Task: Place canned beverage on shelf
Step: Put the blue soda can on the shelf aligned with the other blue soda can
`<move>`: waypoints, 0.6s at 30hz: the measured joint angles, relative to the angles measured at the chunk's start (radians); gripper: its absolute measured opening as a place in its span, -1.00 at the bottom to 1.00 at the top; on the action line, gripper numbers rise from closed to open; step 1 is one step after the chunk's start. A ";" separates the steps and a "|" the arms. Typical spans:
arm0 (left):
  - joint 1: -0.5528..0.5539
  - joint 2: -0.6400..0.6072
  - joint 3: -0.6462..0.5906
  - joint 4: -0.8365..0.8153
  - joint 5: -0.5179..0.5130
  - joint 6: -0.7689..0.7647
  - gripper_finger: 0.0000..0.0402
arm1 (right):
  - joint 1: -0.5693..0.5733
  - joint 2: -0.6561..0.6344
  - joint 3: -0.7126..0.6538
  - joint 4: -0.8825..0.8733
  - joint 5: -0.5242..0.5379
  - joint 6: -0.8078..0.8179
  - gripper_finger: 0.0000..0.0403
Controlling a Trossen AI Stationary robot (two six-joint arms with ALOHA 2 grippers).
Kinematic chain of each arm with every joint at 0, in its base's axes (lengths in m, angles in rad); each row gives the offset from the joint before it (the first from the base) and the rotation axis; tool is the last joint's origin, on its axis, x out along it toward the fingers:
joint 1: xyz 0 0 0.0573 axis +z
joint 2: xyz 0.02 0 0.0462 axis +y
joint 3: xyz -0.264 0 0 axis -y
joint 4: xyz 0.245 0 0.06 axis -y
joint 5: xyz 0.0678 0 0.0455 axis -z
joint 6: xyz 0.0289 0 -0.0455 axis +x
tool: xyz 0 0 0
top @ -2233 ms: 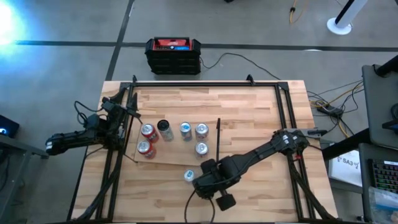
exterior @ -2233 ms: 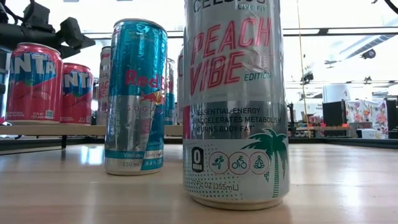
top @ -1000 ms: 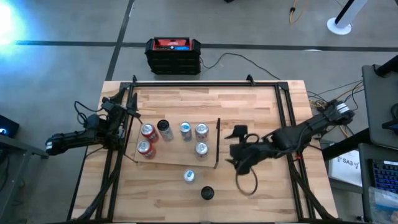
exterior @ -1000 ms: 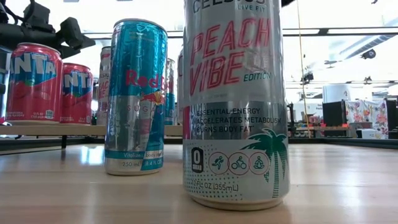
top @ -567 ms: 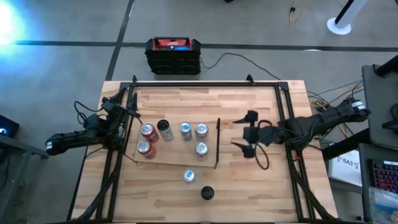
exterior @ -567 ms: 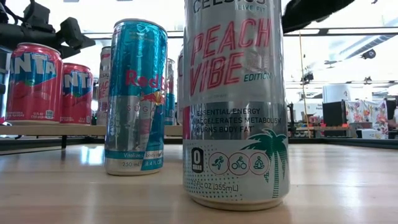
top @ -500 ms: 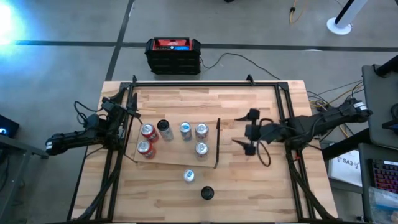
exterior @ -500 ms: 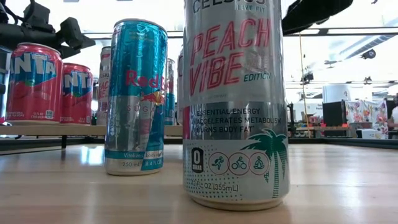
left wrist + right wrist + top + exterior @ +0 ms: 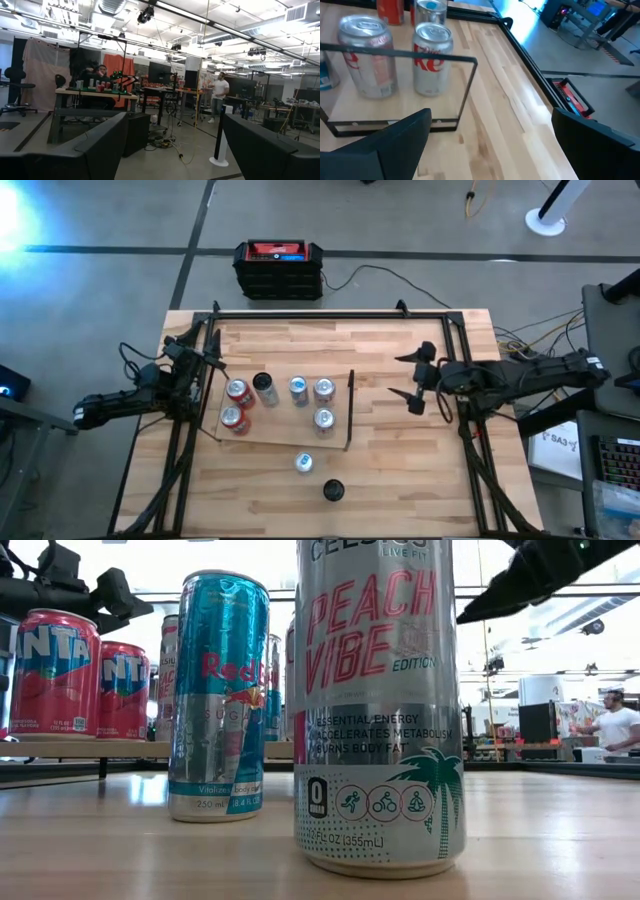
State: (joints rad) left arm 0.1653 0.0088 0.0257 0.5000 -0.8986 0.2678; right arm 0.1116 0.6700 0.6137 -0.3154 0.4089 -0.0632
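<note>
The right gripper [image 9: 412, 382] hangs spread and empty at centre-right of the high view, beside the shelf [image 9: 285, 430]. Two cans [image 9: 303, 463] stand off it below. The left gripper [image 9: 205, 360], far left, is partly open, holding nothing.

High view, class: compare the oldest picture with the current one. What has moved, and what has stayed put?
The right gripper, open and empty, has withdrawn from the two cans at the table's front edge to the right side. The Celsius can and Red Bull can stay off the shelf; the left gripper has stayed parked.
</note>
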 joint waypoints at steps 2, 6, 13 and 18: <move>0.000 0.000 0.000 0.000 0.000 0.000 0.55 | -0.003 -0.020 -0.022 0.000 0.001 0.001 0.98; 0.000 0.000 0.000 0.000 0.000 0.000 0.55 | -0.003 -0.029 -0.049 -0.001 0.002 -0.042 0.98; 0.000 0.000 0.000 0.000 0.000 0.000 0.55 | -0.003 -0.009 -0.055 -0.001 0.002 -0.146 0.98; 0.000 0.000 0.000 0.000 0.000 0.000 0.55 | -0.003 -0.064 -0.068 0.001 0.003 -0.109 0.98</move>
State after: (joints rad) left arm 0.1654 0.0089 0.0257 0.4999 -0.8986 0.2679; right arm 0.1081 0.6063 0.5461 -0.3147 0.4114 -0.1727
